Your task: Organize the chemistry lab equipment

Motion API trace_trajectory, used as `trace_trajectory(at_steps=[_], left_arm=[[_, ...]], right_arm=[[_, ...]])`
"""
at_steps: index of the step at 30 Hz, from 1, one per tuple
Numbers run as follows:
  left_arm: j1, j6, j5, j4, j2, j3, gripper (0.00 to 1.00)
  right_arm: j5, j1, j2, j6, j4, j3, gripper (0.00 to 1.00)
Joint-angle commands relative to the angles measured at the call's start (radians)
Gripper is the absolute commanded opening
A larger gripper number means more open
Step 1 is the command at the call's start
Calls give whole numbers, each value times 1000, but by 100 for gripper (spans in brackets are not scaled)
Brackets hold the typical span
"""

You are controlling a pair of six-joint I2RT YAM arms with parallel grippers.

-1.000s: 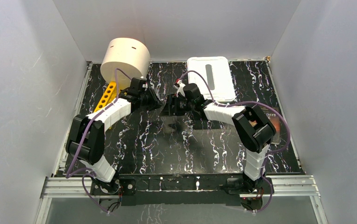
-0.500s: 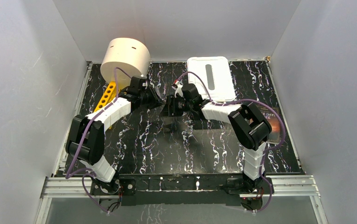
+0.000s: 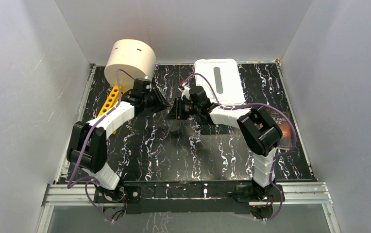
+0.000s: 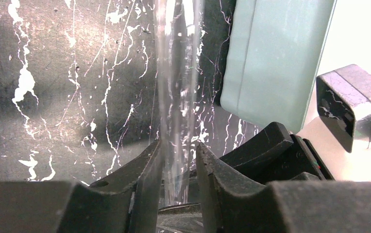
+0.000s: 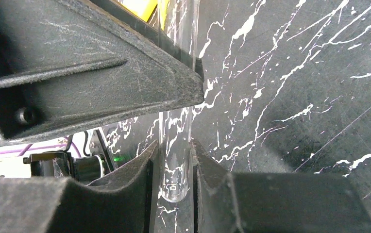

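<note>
Left gripper (image 3: 164,103) & right gripper (image 3: 175,110) meet tip to tip over table (image 3: 183,155) centre in top view; yellow rack (image 3: 110,100) back left. Left wrist: fingers (image 4: 147,184) open around clear glass tube (image 4: 176,97). Right wrist: fingers (image 5: 217,184) clamp same tube's rounded end, w/ left gripper just beyond.

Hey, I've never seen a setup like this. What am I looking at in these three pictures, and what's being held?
Two white robot arms are bolted at the near edge of the table. One picture looks down from above; the others come from a camera on each wrist. The left pincer and right pincer meet mid-table, the right one closed on a clear glass tube as the left one opens to let it go. Around them sit a yellow holed rack, a big cream cylinder, a flat white container and a dark book.
</note>
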Motion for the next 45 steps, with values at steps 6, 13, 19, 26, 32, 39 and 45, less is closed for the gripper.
trace_trajectory(at_steps=[6, 13, 19, 26, 32, 39, 45], left_arm=[[39, 53, 103, 37, -79, 8, 52], [58, 76, 101, 35, -109, 14, 70], [93, 60, 120, 30, -110, 27, 71], [109, 25, 184, 91, -121, 39, 61], [110, 91, 180, 64, -131, 65, 55], [137, 110, 191, 46, -129, 75, 43], [146, 101, 231, 28, -108, 102, 43]], right_arm=[[-33, -1, -42, -39, 65, 25, 30], [-25, -1, -82, -67, 57, 9, 30], [-30, -1, -113, -109, 51, 0, 29], [-43, -1, -125, -162, 28, -10, 28], [-41, -1, -125, -220, -7, -3, 27], [-50, -1, -133, -257, -15, -7, 27], [-47, -1, -141, -276, -16, -13, 27]])
